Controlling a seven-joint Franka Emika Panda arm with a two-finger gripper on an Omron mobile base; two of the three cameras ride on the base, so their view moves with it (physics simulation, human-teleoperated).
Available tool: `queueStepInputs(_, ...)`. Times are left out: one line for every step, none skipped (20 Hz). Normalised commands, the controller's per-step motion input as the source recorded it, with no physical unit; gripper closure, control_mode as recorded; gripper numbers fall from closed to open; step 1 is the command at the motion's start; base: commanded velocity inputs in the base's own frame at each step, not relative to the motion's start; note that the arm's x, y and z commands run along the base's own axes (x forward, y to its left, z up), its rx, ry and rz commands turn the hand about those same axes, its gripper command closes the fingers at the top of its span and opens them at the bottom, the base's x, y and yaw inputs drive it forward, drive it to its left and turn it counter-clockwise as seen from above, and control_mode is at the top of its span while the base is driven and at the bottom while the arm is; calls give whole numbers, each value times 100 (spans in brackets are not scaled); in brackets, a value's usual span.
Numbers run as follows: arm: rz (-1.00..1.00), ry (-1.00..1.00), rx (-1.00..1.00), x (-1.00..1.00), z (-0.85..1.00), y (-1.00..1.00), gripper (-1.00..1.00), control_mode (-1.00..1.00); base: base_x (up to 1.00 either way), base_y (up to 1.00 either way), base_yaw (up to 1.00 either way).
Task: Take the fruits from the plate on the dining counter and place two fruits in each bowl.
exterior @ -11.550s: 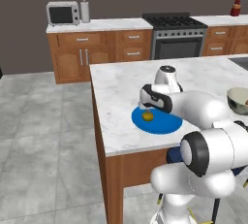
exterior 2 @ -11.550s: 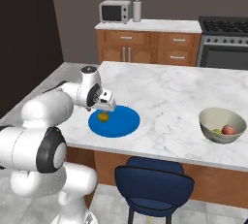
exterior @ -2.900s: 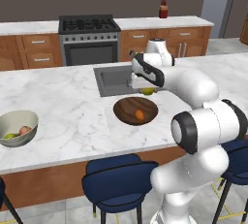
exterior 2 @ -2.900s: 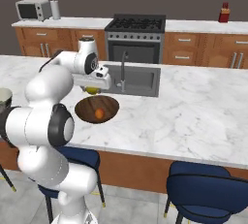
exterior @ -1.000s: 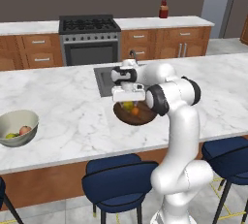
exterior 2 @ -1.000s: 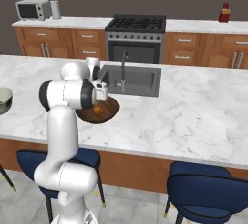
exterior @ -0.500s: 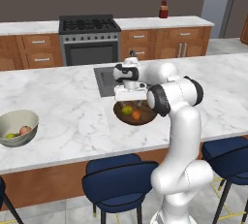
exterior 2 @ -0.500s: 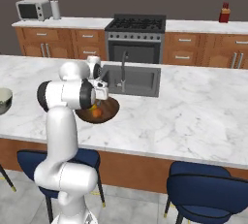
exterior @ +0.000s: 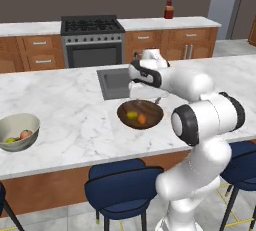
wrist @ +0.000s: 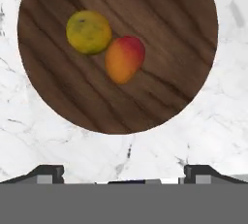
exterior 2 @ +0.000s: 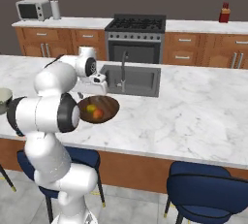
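Jaws spread wide, holding nothing — gripper (wrist: 124, 172) hanging above the marble just behind the dark wooden bowl (wrist: 174, 39) on the dining counter (exterior: 70, 120). Straight ahead of the fingertips (wrist: 48, 172), past a strip of bare marble: two fruits touching each other inside that bowl, the olive-yellow fruit (wrist: 89, 32) and the orange fruit (wrist: 125, 58) just beside it. Well off to one side of the jaws, some way in from the counter's end: the pale cream bowl (exterior: 19, 131), with a pinkish-red fruit (exterior: 26, 134) and a yellow-green fruit (exterior: 11, 139) in it. By that count, two in each bowl — task apparently complete. Left, at most: lifting clear of the wooden bowl without knocking its rim.
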Motion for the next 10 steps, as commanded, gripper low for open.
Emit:
queueStepInputs(0,-20,0,-100,100,-9,-100,-100,0,0,0)
queueStepInputs(0,-23,0,-100,98,-2,-100,-100,0,0,0)
queueStepInputs(0,-23,0,-100,92,-2,-100,-100,0,0,0)
queueStepInputs(0,-18,0,-100,88,0,-100,-100,0,0,0)
queueStepInputs(0,-13,0,-100,82,0,-100,-100,0,0,0)
queueStepInputs(0,-15,0,-100,82,-1,-100,-100,0,0,0)
queueStepInputs(0,-22,0,-100,94,-16,-100,-100,0,0,0)
queueStepInputs(0,-21,0,-100,86,-16,-100,-100,0,0,0)
queueStepInputs(0,-14,0,-100,81,-7,-100,-100,0,0,0)
queueStepInputs(0,-12,0,-100,81,-9,-100,-100,0,0,0)
